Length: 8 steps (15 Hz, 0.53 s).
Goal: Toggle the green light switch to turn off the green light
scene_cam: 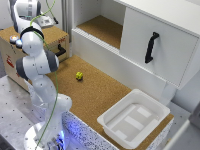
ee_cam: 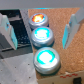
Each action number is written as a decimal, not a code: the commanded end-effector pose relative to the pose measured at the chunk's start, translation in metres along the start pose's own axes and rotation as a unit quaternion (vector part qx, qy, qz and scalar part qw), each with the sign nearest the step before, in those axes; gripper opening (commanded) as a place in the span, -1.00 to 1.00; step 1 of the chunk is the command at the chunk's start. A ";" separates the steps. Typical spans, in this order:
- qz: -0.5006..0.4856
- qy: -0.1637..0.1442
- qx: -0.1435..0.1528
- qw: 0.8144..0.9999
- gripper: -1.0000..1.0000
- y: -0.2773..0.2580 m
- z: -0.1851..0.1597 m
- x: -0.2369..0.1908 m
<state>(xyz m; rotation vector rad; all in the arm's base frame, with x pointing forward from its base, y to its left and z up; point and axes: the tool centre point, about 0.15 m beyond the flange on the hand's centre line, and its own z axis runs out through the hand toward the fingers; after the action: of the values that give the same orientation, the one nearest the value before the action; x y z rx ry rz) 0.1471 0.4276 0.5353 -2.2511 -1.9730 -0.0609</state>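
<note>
In the wrist view, three round dome switches sit in a row on a cork surface: an orange one (ee_cam: 39, 20), a blue one (ee_cam: 42, 35) and a green one (ee_cam: 46, 58). The green one glows, so it is lit. My gripper (ee_cam: 40, 27) is open and hovers above the row. One of its fingers (ee_cam: 4, 25) is on one side of the switches and the other (ee_cam: 75, 27) on the opposite side, touching nothing. In the exterior view my arm (scene_cam: 35, 65) bends over the exterior view's left, and it hides the gripper and part of the switches.
A brown box (scene_cam: 56, 35) with a black handle (scene_cam: 61, 50) stands by the arm. A small yellow-green object (scene_cam: 79, 75) lies on the cork table. A white tray (scene_cam: 107, 120) sits at the front right. A white cabinet door with a black handle (scene_cam: 151, 46) is behind it.
</note>
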 end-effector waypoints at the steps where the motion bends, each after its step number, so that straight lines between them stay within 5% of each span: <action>1: 0.012 0.036 -0.018 0.999 -1.00 -0.027 0.021 0.003; 8: 0.011 0.022 0.001 1.000 -1.00 -0.005 0.044 0.009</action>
<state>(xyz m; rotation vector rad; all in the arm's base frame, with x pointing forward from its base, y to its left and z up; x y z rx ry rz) 0.1323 0.4387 0.5215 -2.2818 -1.9613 -0.0892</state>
